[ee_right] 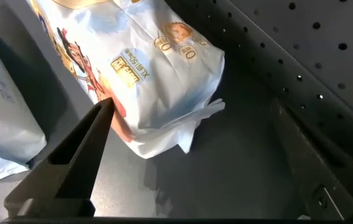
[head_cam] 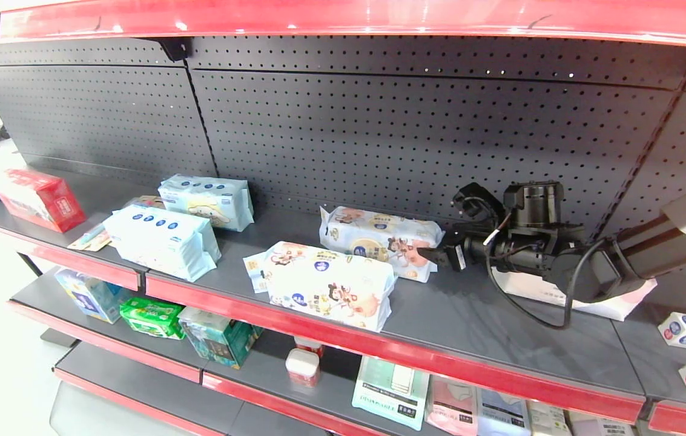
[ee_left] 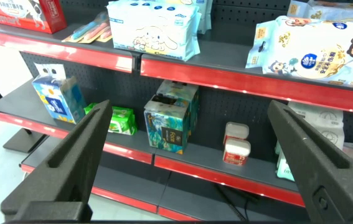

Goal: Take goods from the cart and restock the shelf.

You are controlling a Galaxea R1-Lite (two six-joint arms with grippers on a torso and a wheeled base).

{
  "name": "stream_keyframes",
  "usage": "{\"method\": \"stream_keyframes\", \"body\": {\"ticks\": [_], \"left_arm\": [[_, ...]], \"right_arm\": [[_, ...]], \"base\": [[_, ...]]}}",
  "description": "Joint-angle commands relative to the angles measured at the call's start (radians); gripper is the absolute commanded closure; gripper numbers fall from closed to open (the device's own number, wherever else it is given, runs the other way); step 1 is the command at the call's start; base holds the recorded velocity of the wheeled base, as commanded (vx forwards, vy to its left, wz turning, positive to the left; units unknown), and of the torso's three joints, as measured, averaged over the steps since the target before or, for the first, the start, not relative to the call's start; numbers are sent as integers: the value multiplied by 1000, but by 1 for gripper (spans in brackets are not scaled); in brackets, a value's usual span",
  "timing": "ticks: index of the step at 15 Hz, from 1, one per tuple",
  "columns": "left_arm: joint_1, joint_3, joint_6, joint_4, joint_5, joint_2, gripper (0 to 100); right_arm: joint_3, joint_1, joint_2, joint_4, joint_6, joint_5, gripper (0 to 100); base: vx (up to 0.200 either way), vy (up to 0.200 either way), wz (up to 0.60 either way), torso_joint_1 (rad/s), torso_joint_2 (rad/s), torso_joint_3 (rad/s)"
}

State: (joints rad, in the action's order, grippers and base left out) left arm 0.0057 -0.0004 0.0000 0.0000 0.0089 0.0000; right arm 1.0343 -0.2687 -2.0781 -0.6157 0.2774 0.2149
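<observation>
Black fingers of the right pincer (ee_right: 188, 112) are standing wide apart and gripping nothing, with the crimped end of a pale-blue, cartoon-printed soft plastic pack (ee_right: 157, 68) lying just ahead of them. From the head view, that pack (head_cam: 379, 239) is resting flat on the grey metal shelf with a red front lip (head_cam: 470, 330), close to the black pegboard back (head_cam: 379, 121) and behind a second pack of the same print (head_cam: 327, 284). One fingertip is possibly brushing the wrapper; the angle is leaving that unclear.

Judging by its puffy look, the pack is likely light and squashy, with a slick film that is apt to slide. Its end flap is looking flimsy, so a hold across the narrow body seems safer.

Lower down, the left pincer (ee_left: 188, 106) is hanging with its fingers spread and empty before the lower shelves (ee_left: 182, 165).
</observation>
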Motion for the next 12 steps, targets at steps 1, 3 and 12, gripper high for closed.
{"method": "stream_keyframes", "body": {"ticks": [1,3,12], "left_arm": [[0,0,0,0,0,0,0],[-1,0,0,0,2,0,0],[0,0,0,0,0,0,0]], "right_arm": [[-2,-1,-4,-10,2,0,0],[0,-1,-4,-10,0,-11,0],[-28,26,115,-10,-32,-12,0]], "base": [[0,0,0,0,0,0],[0,0,0,0,0,0],[0,0,0,0,0,0]]}}
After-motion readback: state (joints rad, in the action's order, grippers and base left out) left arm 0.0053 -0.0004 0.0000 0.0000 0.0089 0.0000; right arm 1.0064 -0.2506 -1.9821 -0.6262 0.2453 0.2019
